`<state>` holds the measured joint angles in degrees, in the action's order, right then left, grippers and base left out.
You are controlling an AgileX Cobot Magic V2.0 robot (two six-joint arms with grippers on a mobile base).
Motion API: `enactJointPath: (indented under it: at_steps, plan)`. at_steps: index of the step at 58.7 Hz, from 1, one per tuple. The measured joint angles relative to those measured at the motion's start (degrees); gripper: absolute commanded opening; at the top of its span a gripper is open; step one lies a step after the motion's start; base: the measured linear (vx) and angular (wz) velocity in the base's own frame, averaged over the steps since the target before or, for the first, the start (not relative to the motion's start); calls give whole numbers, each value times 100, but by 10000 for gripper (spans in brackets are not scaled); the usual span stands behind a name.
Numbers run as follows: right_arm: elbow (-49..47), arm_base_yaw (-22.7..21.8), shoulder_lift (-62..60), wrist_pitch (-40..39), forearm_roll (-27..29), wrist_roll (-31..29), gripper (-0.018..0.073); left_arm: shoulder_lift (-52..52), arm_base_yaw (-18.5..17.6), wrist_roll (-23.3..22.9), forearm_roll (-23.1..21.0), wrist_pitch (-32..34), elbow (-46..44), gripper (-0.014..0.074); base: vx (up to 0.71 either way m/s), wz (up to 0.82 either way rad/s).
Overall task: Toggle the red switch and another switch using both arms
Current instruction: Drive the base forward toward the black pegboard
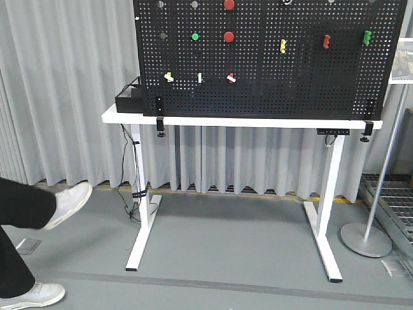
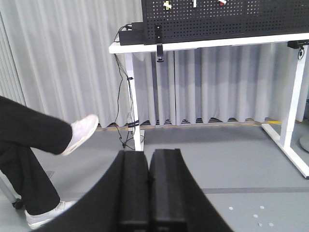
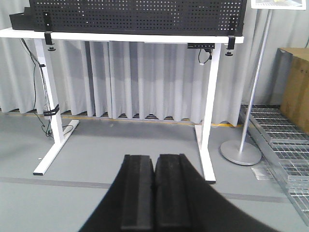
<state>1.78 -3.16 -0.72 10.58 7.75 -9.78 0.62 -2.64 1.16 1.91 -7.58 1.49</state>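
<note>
Red switch (image 1: 231,77) sits low on pegboard (image 1: 271,90) above white surface (image 1: 193,120); yellowish switch (image 1: 169,77) same row, nearer board's edge. Left fingers (image 2: 133,193) & right fingers (image 3: 171,193) pressed together, both well away from board. Risk: nudging narrow white toggle (image 1: 199,77) betw. them, since all are tiny. Right wrist view crops switches out.

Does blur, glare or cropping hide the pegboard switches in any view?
Front view: sharp, evenly lit; red switch and yellowish switch readable. Left wrist view: switches tiny at top edge, left end effector blocks the bottom. Right wrist view: switches cropped out above; right end effector dark.
</note>
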Motion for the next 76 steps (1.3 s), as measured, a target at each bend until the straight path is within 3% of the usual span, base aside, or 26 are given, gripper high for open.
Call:
enactJointPath:
  at_steps: [76]
  plan:
    - [0, 0, 0, 0, -1, 0, -6, 0, 0, 0, 0, 0, 0, 3, 6, 0]
